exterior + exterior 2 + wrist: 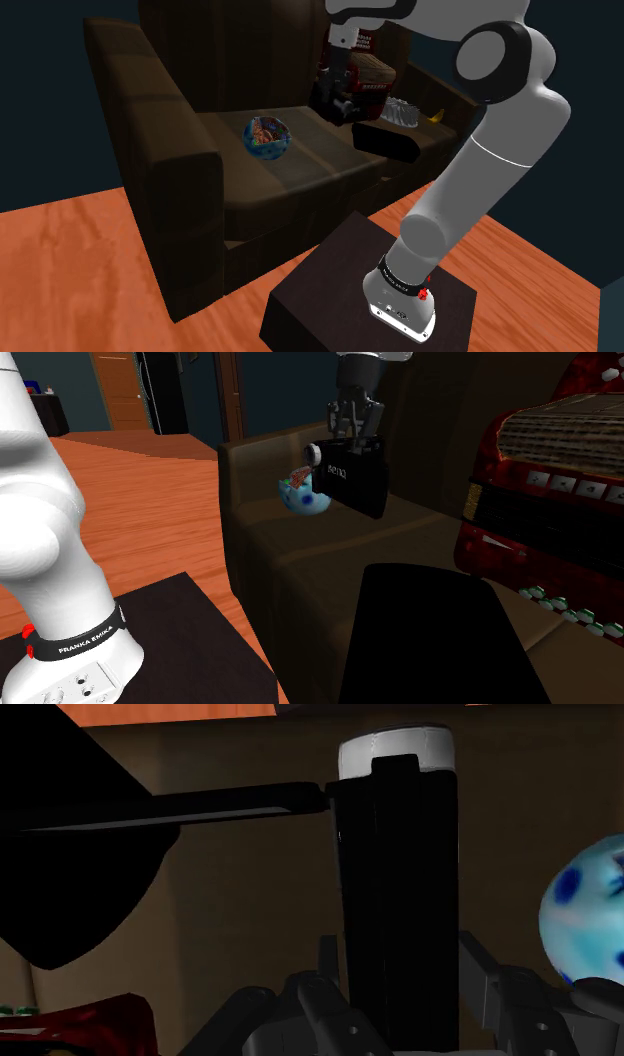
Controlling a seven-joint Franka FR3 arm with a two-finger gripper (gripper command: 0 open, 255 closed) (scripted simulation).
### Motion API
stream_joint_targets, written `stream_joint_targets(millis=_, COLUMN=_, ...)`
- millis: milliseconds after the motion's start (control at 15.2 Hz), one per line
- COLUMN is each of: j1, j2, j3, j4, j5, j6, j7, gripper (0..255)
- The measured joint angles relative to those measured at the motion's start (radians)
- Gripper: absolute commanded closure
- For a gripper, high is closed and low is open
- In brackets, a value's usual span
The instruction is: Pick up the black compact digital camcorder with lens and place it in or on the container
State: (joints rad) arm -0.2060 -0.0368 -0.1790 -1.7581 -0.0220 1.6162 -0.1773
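Note:
A black camcorder (pixel 356 476) with a white-ringed lens hangs in the air above the sofa seat, clasped by my gripper (pixel 354 434), which is shut on it from above. In the wrist view the camcorder (pixel 400 874) stands between both fingers (pixel 492 976), with a thin side panel sticking out. In the shoulder view the gripper (pixel 340 92) and camcorder (pixel 329 101) are over the back of the seat. A blue patterned bowl (pixel 267 137) rests on the seat cushion toward the shoulder view's left, lower than the camcorder; the bowl (pixel 303 498) appears just behind it in the second exterior view.
The brown sofa (pixel 170 170) has a tall near armrest. A red accordion-like instrument (pixel 550 482) lies at the seat's other end, beside a flat black object (pixel 394 141), a clear item (pixel 405 112) and a banana (pixel 436 115). The dark stand (pixel 330 290) sits on orange wood floor.

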Motion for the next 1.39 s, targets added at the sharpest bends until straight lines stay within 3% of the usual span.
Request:
stream_joint_targets(millis=462, j1=-0.076, j2=-0.044, j3=-0.084, j4=-0.037, j5=-0.031, j6=-0.001, j7=-0.156, gripper=255)
stream_joint_targets(millis=1386, j1=-0.219, j2=0.005, j3=-0.249, j4=0.035, j5=-0.052, j6=-0.01, j7=-0.464, gripper=255)
